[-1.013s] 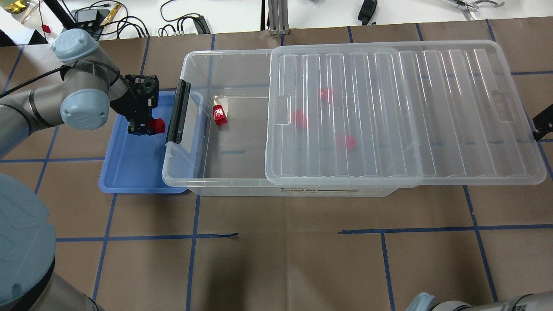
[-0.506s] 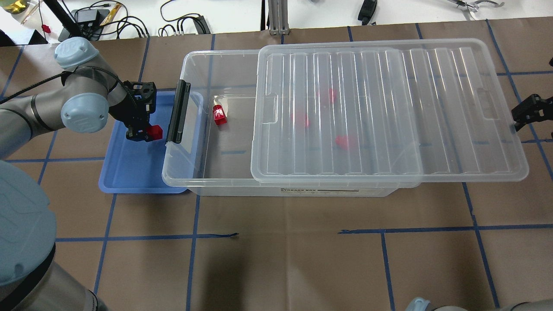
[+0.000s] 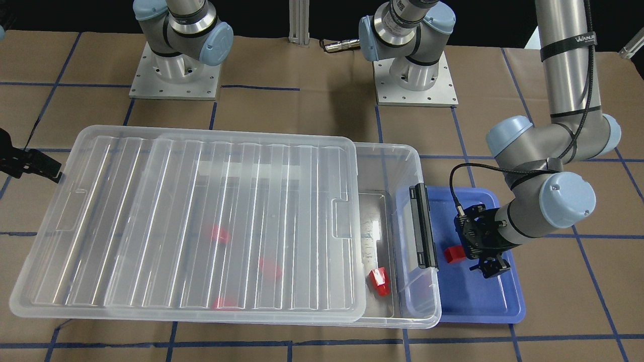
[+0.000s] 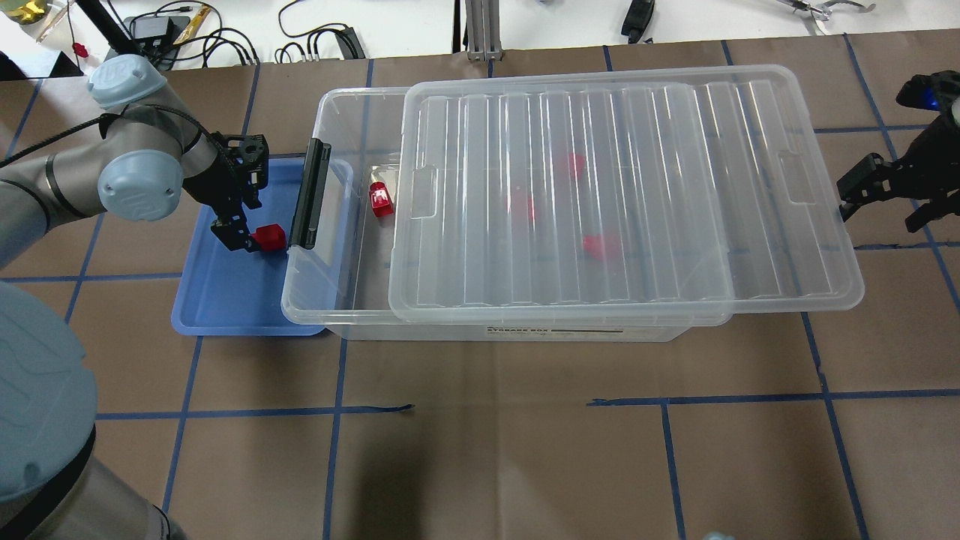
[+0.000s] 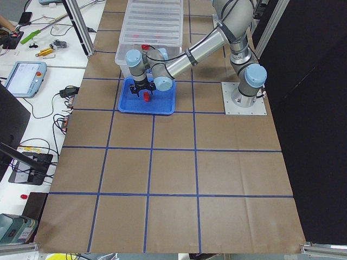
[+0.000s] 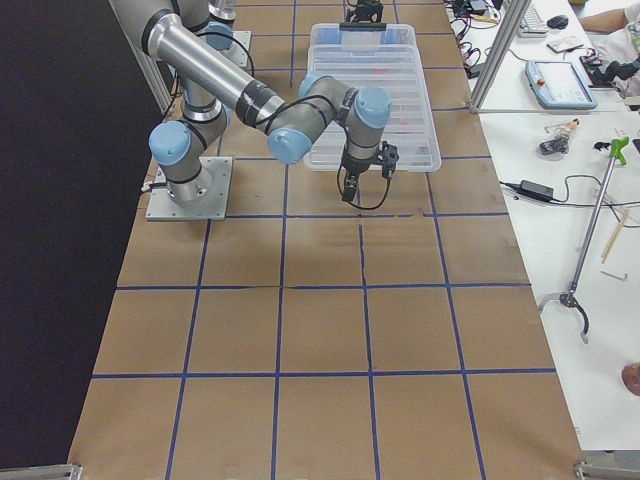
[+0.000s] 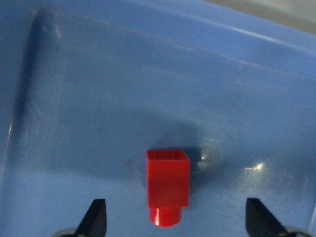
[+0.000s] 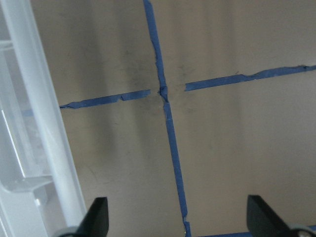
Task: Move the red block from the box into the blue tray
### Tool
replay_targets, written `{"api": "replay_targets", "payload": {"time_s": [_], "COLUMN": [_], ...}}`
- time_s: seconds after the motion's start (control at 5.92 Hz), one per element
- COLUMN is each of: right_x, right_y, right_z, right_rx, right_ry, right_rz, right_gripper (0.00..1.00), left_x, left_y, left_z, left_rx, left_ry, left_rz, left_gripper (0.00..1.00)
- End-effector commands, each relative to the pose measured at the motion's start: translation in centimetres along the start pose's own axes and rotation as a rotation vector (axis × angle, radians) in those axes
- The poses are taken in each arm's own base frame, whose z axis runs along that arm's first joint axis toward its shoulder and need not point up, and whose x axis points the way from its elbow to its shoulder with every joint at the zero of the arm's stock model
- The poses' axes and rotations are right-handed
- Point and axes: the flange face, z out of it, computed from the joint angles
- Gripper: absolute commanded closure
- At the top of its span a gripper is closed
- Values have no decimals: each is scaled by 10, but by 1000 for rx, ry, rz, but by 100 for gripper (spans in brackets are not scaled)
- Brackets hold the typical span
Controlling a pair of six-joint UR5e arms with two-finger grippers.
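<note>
red block [image 7: 168, 185]: lying loose on the floor of the blue tray [image 4: 225, 304], stub at one end, over on the side nearest the box [image 4: 330, 319]
left gripper [image 3: 489, 268]: hanging just above the tray, jaws spread wide, holding nothing; the block sits under the gap and neither finger touches it
blue tray: toward the table's far edge, robot's left half, butted up to the box's latch end
box: runs lengthwise along the far edge, black latch [image 4: 310, 193] facing the tray
lid [image 4: 675, 187]: covers most of the box, leaves the latch end open, sticks out past the other end
right gripper [image 8: 177, 219]: jaws wide, empty, over brown paper [image 8: 222, 148] just off the lid's overhanging end
extras: wedge block [image 4: 381, 200] in the open end, blurry red shapes [image 4: 600, 246] under the lid
</note>
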Motion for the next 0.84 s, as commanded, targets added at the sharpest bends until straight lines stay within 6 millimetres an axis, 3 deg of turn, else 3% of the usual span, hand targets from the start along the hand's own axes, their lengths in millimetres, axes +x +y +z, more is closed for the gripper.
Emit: {"api": "replay_targets", "payload": {"time_s": [0.0, 0.17, 0.34, 0.68], "right_x": [-38, -64, -86, -99], "right_y": [17, 25, 25, 25], "right_z": [10, 8, 9, 6], "right_rx": [-6, -3, -3, 1], "right_ry": [-47, -40, -35, -24], "right_rz": [30, 36, 17, -2], "right_gripper": [0, 0, 0, 0], "left_x": [46, 75, 104, 138], "left_y": [-36, -67, -104, -144], "left_z": [-96, -136, -157, -195], "left_rx": [-17, -21, -38, -73], "left_ry": [36, -9, -25, -65], "left_rz": [-133, -198, -334, -616], "left_gripper": [1, 1, 1, 1]}}
